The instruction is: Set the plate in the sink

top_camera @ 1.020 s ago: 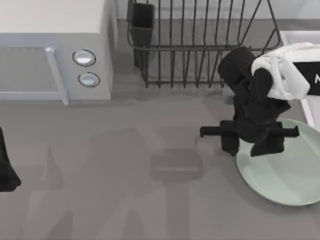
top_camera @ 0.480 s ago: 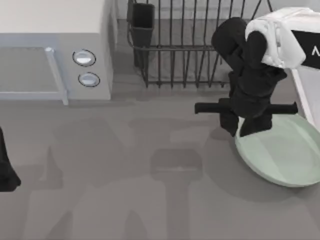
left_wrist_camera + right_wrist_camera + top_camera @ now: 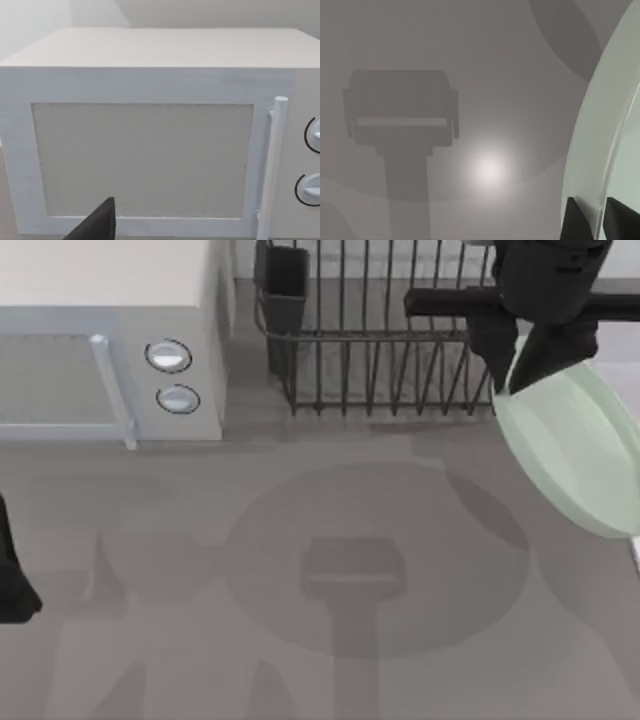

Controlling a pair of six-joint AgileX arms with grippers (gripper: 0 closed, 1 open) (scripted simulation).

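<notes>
Our right gripper (image 3: 520, 370) sits near the top right of the table view, in front of the dark wire dish rack (image 3: 400, 330), and its two fingers are pinched tight on the near rim of the plate (image 3: 575, 455). The pale mint-green plate hangs tilted from that grip, lifted off the table (image 3: 300, 540), and slopes away toward the right edge of the view. Below it, a broad round shadow (image 3: 375, 555) lies on the grey table surface (with the darker shadow of the arm across its middle).

From the right wrist camera we see the plate (image 3: 600, 140) edge-on as a pale curved band, with the two dark fingertips (image 3: 577, 220) closed on either side of its rim and the table far beneath.

A thin pale strip at the right edge of the top view may be the sink, but we cannot tell for sure.

Our left arm (image 3: 12, 570) is parked at the left edge of the table, well apart from the plate. Its wrist camera faces the white microwave (image 3: 150, 135), with one dark fingertip (image 3: 97, 225) in the foreground; we cannot tell how far that gripper is open.
</notes>
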